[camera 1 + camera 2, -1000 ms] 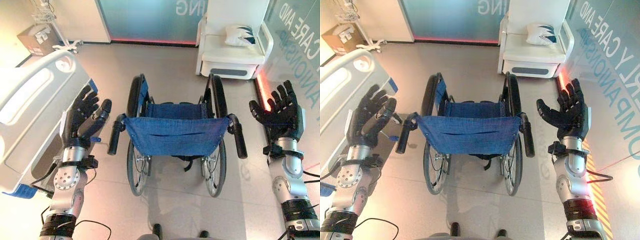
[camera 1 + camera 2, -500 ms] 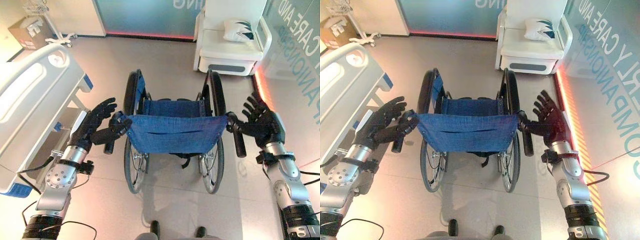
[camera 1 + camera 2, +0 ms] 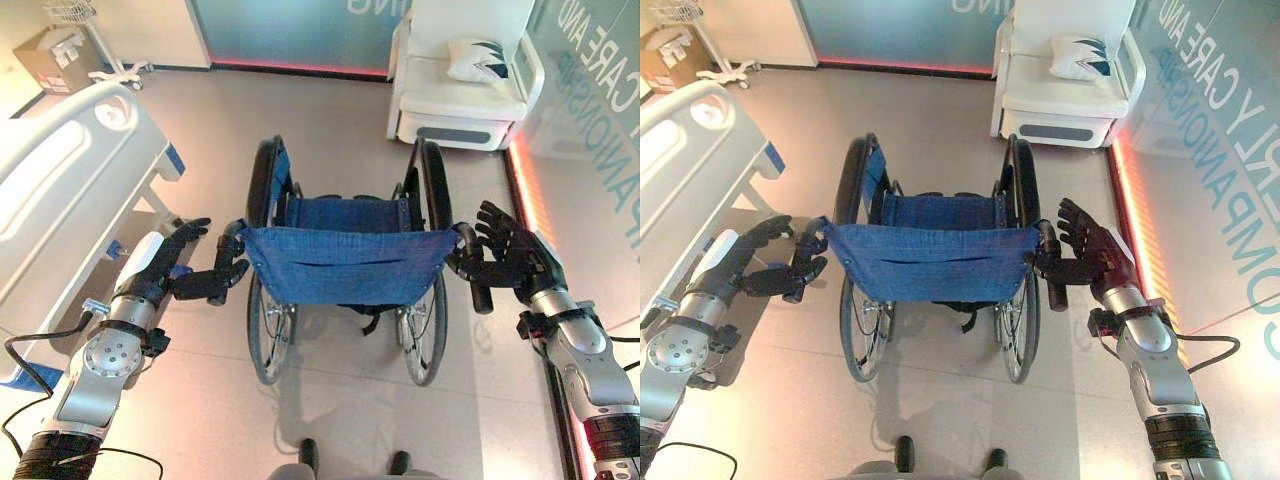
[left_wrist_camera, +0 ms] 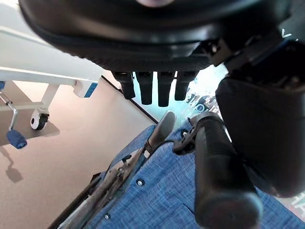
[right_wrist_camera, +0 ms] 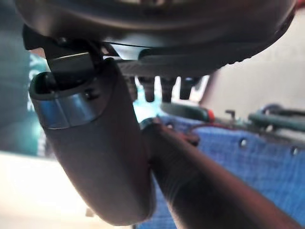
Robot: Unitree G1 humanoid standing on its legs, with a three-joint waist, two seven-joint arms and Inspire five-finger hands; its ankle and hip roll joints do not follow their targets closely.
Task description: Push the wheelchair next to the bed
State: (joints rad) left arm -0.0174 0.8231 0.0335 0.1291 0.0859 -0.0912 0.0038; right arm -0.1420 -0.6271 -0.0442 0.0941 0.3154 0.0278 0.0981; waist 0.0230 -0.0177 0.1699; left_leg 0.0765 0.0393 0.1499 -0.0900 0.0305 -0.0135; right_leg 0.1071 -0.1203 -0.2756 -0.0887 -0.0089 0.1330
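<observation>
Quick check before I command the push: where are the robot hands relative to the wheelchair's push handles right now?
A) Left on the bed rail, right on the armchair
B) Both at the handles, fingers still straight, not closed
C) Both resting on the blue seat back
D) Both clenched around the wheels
B: the left robot hand and right robot hand flank the wheelchair, each with its push handle between thumb and straight fingers.

Premises present as a care or hospital room: a white railed bed [image 3: 70, 190] on castors at one side, a wheelchair [image 3: 345, 265] standing on smooth pale flooring [image 3: 330, 120], a white wipe-clean armchair [image 3: 465, 85] with cushion [image 3: 478, 60], frosted glass partitions [image 3: 290, 30] behind.
</observation>
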